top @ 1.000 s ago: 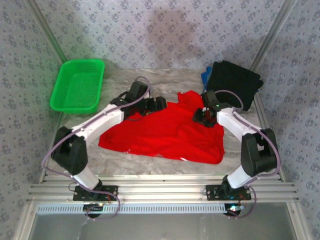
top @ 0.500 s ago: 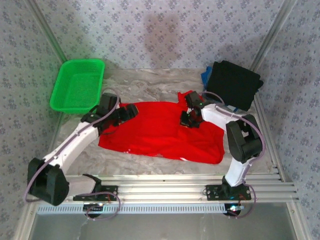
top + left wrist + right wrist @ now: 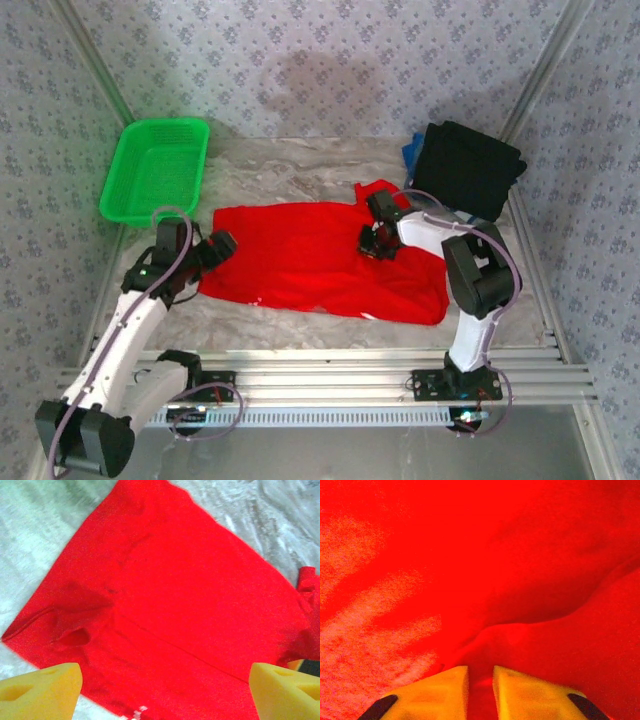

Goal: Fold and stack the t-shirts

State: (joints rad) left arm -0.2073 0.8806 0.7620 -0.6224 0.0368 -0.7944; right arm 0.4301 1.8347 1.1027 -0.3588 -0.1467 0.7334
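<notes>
The red t-shirt (image 3: 310,262) lies spread across the middle of the table, with a small white print showing at its near hem. My left gripper (image 3: 221,244) hovers open at the shirt's left edge. In the left wrist view its yellow pads (image 3: 40,690) stand far apart over the red t-shirt (image 3: 175,595), with nothing between them. My right gripper (image 3: 376,244) rests on the shirt's upper right part. Its fingers (image 3: 445,690) are nearly together with a small gap between them and the red t-shirt (image 3: 470,555) beneath. A folded black t-shirt (image 3: 468,170) lies on a blue one (image 3: 410,152) at the back right.
A green mesh basket (image 3: 155,170) stands at the back left. The table (image 3: 300,165) has a wrinkled pale cover. Patterned walls close in three sides, and a metal rail (image 3: 320,380) runs along the near edge.
My left arm has pulled back to the left, to the shirt's left edge, and opened a little wider. The shirt now lies flatter on that side. My right gripper shifted left on the shirt.
</notes>
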